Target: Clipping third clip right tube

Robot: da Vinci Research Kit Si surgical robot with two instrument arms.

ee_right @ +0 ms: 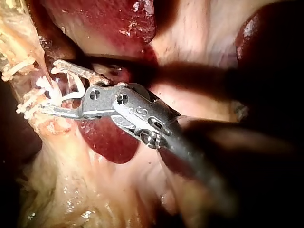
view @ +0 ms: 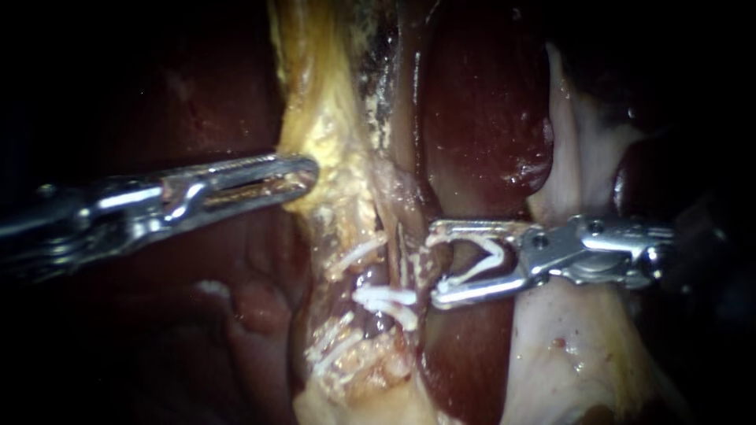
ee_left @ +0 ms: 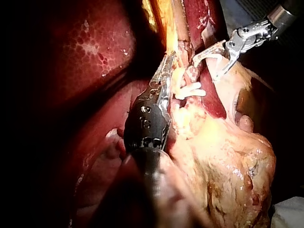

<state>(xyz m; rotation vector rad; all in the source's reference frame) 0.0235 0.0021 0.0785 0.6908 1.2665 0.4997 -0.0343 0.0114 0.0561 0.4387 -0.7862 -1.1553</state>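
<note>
My right instrument (view: 433, 266) comes in from the right, its jaws standing wide apart with a white clip (view: 482, 264) held between them. The jaw tips reach the thin pale tube (view: 403, 250) in the middle strand; I cannot tell whether they straddle it. A white clip (view: 386, 297) crosses the strand just below the jaws, and another (view: 354, 256) lies to its left. My left instrument (view: 311, 175) comes in from the left, its jaws shut on the yellow fatty tissue (view: 331, 118). The right wrist view shows the jaws (ee_right: 50, 88) apart at the strand.
Dark red liver (view: 480, 118) lies behind and to the right of the strand. Pale tissue (view: 567, 338) spreads under my right instrument's shaft. Several more white clips (view: 339, 346) sit lower on the strand. The left of the endoscope view is dark.
</note>
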